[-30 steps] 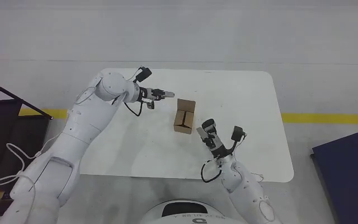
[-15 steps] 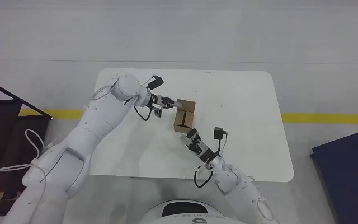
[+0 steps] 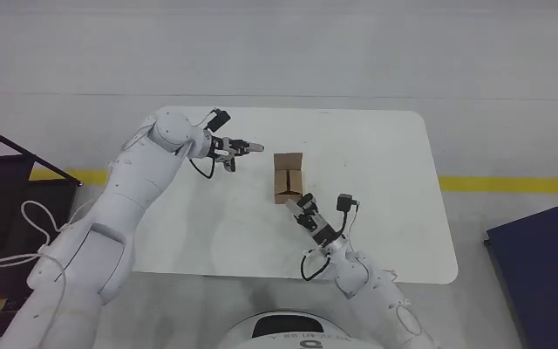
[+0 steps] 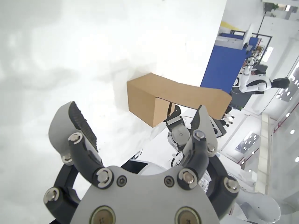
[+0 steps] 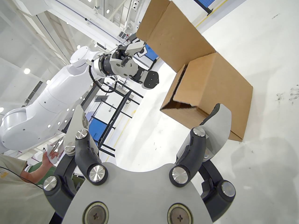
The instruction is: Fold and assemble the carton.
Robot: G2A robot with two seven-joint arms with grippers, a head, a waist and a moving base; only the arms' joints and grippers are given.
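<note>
Backing away from the carton (image 3: 288, 177), the left gripper (image 3: 257, 147) is now hanging over the table (image 3: 375, 157) near the box's far left corner, no longer at its left edge as it was half a second ago. The carton itself is lying squarer to the table edges than before, near the middle of the white top. The right gripper (image 3: 303, 207) is sitting closer in, at the carton's near right corner.

In the left wrist view, the left gripper's ribbed fingers (image 4: 81, 127) are spread wide and holding nothing, with the carton lying well ahead of them. The right gripper's jaws are also standing wide apart and gripping nothing. One right finger (image 5: 218, 117) is overlapping the carton's near side, and I cannot tell whether it is touching the cardboard or sitting just beside it. One large flap is standing up from the carton's far end.
</note>
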